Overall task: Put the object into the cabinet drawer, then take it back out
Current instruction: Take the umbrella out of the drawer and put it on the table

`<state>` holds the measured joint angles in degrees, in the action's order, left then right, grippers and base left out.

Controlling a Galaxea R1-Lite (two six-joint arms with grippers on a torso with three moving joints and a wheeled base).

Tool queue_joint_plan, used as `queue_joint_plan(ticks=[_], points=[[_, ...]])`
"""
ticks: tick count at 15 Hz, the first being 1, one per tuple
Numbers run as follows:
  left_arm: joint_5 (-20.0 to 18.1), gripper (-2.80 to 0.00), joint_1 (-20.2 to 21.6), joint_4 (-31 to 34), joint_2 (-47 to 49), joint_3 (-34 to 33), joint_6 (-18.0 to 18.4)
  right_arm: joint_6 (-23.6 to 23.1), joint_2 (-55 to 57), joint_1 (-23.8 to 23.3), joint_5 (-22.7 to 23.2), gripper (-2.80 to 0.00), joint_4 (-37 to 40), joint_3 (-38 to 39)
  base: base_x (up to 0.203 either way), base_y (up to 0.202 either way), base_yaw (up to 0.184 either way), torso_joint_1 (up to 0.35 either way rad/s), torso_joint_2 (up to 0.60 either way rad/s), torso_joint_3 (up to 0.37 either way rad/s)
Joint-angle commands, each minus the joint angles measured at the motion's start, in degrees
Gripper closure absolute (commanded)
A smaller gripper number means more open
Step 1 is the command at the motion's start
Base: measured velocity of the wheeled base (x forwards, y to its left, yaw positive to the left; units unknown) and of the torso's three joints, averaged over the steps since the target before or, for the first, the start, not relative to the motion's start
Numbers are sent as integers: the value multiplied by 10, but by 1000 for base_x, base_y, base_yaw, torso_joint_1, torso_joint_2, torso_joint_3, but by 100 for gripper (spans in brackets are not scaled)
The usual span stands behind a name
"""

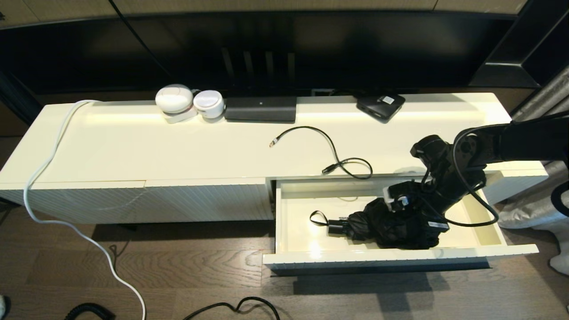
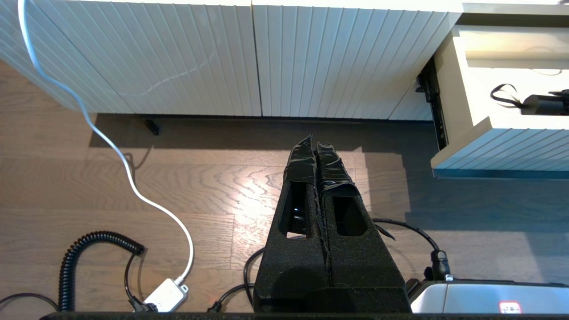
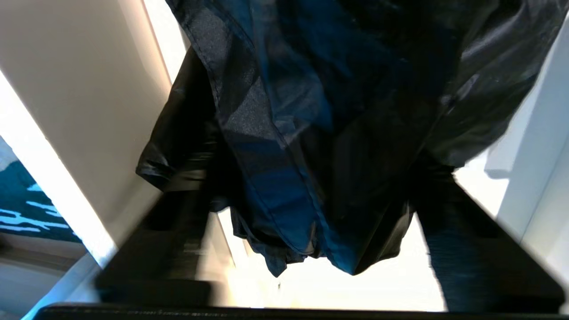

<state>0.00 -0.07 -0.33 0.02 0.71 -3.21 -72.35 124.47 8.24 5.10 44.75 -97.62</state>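
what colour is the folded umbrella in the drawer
Black, clearest in the head view: the umbrella lies in the drawer.

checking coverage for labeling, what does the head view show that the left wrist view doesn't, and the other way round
Only the head view shows the cabinet top with its black cable, the two white round devices, and the right gripper down in the drawer with its fingers either side of the folded black umbrella's canopy.

Only the left wrist view shows the left gripper, shut, hanging over the wood floor.

Both show the open cabinet drawer, the umbrella's handle and strap, and the white cable.
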Motion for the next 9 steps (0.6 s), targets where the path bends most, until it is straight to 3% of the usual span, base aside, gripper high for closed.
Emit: queue_joint_plan(ticks=[1,9], points=[[0,0,1,0,1,0,0,-4,2,1,2,0,2,-1,0,0,0,0,0,0],[-1,0,0,0,1,0,0,-6,1,1,3,0,2,9,0,0,0,0,0,0]])
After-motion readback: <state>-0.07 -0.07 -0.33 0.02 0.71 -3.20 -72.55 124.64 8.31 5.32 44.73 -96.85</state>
